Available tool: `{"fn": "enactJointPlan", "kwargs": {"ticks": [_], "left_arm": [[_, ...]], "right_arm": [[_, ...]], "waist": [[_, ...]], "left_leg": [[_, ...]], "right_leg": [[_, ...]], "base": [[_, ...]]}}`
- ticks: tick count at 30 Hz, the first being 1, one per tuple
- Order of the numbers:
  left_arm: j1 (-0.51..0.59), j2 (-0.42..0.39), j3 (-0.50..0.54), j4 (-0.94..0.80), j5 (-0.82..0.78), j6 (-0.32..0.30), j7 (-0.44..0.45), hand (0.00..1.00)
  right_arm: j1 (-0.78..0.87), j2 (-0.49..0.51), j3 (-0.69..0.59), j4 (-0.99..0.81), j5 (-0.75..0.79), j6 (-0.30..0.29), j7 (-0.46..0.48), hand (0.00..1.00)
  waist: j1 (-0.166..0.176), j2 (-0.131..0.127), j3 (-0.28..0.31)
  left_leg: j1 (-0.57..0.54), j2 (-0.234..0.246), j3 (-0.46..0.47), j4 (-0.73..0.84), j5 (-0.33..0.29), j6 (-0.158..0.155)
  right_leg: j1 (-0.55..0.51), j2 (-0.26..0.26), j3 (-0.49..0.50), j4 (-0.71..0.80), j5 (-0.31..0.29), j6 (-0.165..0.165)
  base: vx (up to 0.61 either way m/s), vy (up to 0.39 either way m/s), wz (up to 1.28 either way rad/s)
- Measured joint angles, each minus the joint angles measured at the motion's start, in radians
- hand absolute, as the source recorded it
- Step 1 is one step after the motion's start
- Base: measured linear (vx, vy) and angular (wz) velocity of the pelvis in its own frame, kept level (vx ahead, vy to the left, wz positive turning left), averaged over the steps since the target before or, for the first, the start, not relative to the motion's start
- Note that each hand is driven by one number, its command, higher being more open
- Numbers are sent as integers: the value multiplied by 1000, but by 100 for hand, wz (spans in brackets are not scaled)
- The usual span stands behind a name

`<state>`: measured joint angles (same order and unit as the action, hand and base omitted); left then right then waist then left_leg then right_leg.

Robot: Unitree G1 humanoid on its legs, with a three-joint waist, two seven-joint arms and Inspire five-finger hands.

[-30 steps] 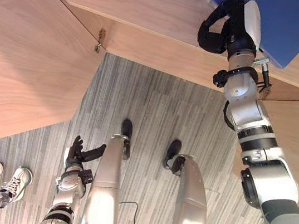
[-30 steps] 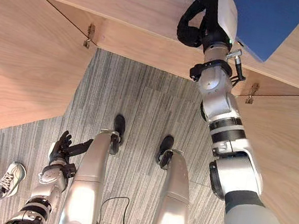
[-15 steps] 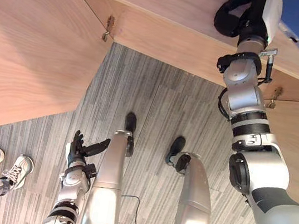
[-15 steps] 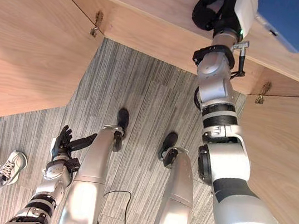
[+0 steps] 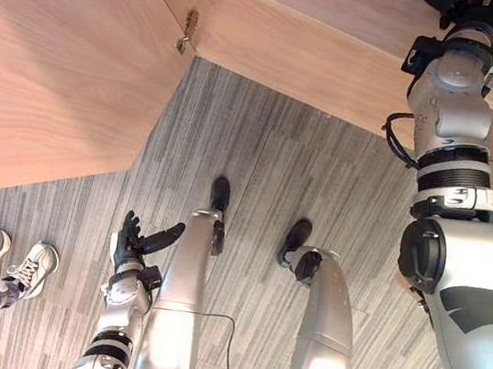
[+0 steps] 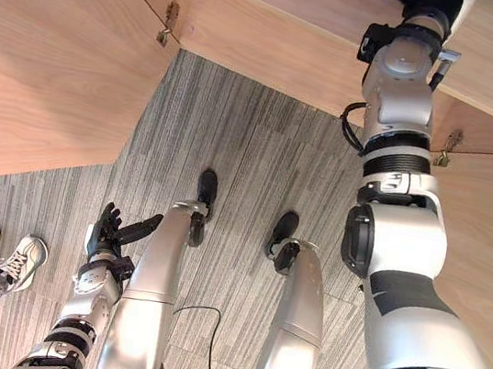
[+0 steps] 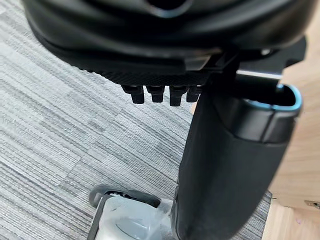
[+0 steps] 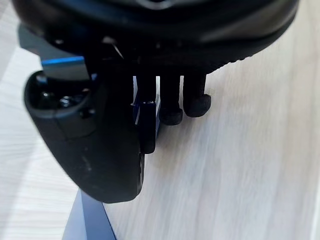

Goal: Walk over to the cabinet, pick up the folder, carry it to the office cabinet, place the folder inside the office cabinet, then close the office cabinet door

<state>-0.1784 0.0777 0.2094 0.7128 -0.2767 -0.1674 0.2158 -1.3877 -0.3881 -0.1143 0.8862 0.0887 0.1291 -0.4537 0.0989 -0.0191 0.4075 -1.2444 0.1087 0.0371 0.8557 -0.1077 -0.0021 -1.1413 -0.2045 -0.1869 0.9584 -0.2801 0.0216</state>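
– Blue item first. Where is it, and how is it held?
– The thin flat blue folder [image 8: 87,220] is on the shelf board of the light wooden cabinet [image 5: 321,56], at the upper edge of the head views. The right hand [image 8: 85,130] reaches up to it. In its wrist view the thumb is on one side of the folder's edge and the fingers [image 8: 172,107] on the other, pinching it, with the tips against the wood. The left hand [image 5: 139,241] hangs by the leg, fingers relaxed, holding nothing.
– Handling?
– Judged light and fairly stiff, with a smooth cover likely to slide on the board. An edge pinch may let it droop or swing. A hold near the spine or mid-edge would carry it flatter. It is not fragile, though its corners could catch on the shelf lip.
– Not verified?
– Most of the folder is cut off, so its outline, its contents and which edge is held are unconfirmed. The depth of the shelf is out of sight. The open wooden door panel [image 5: 50,72], with its small metal hinge [image 5: 188,32], stands to the left. A person's white shoes [image 5: 35,266] are on the grey striped carpet [image 5: 266,178], well apart from the cabinet.
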Motion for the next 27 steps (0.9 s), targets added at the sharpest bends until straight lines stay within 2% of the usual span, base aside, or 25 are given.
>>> {"fn": "enactJointPlan", "kwargs": {"ticks": [7, 10, 13, 15, 17, 18, 19, 20, 23, 24, 26, 27], "left_arm": [[-2, -1, 15, 1, 0, 6, -2, 100], [-9, -1, 26, 2, 0, 13, -2, 100], [-11, 2, 30, 9, 0, 24, -2, 100], [-9, 2, 29, 12, 0, 30, -2, 100], [-3, -21, 24, 16, 2, 31, -9, 100], [4, -29, 27, 29, 23, 41, -25, 100], [6, -34, 24, 37, 25, 45, -26, 100], [14, -56, 25, 45, 29, 53, -27, 100], [64, -88, 23, 54, 74, 64, -31, 100], [82, -88, -5, 74, 87, 65, -42, 100], [118, -81, -42, 113, 117, 67, -54, 100], [134, -74, -57, 146, 135, 69, -60, 100]], "right_arm": [[9, -1, -14, -5, 87, -2, 0, 0], [83, 4, -28, -95, 88, -4, -2, 0], [278, 42, -34, -330, 87, -17, -27, 0], [469, 84, -9, -539, 82, -41, -28, 0], [650, 113, 46, -723, 58, -71, -24, 0], [806, 153, 93, -858, -10, -101, -5, 0], [872, 167, 111, -901, -34, -114, 0, 0], [988, 198, 152, -968, -71, -134, 18, 100], [1233, 258, 252, -1010, -154, -174, 101, 100], [1337, 272, 289, -1007, -180, -178, 145, 100], [1450, 297, 325, -927, -223, -198, 208, 100], [1497, 310, 326, -831, -254, -207, 244, 100]], "waist": [[0, 0, 0], [0, 0, 0], [-1, 0, 0], [-8, 1, 0], [-28, 3, -1], [-44, 12, -13], [-47, 12, -19], [-52, 12, -31], [-77, 12, -90], [-80, 10, -106], [-89, 9, -146], [-93, 9, -177]], "left_leg": [[0, 14, 9, 20, -1, 1], [14, 23, 12, 30, -5, 2], [85, 32, 22, 23, -16, 4], [173, 42, 37, 5, -37, 4], [260, 53, 58, -25, -60, 8], [327, 70, 76, -53, -66, 8], [358, 74, 87, -64, -69, 8], [419, 79, 106, -85, -74, 2], [536, 84, 130, -141, -83, 9], [606, 83, 148, -174, -85, 7], [702, 79, 174, -243, -85, 4], [756, 78, 193, -289, -80, -3]], "right_leg": [[3, 7, 5, 3, 4, 2], [18, 13, 7, 4, 4, 2], [85, 21, 14, -9, 4, 3], [173, 32, 17, -40, 3, 3], [263, 36, 14, -89, -9, 8], [339, 37, 0, -136, -6, 12], [368, 36, -1, -153, -4, 14], [425, 36, -1, -190, 6, 19], [540, 44, 1, -279, 37, 36], [605, 47, 11, -319, 43, 42], [691, 59, 23, -404, 64, 48], [740, 69, 32, -466, 85, 51]], "base": [[-25, -2, -5], [-12, -5, -5], [-9, -21, -7], [-19, -41, -9], [10, -33, -6], [46, -10, -11], [81, 13, -22], [78, 34, -24], [179, 48, -24], [198, 5, -23], [196, 0, -30], [162, 4, -29]]}}
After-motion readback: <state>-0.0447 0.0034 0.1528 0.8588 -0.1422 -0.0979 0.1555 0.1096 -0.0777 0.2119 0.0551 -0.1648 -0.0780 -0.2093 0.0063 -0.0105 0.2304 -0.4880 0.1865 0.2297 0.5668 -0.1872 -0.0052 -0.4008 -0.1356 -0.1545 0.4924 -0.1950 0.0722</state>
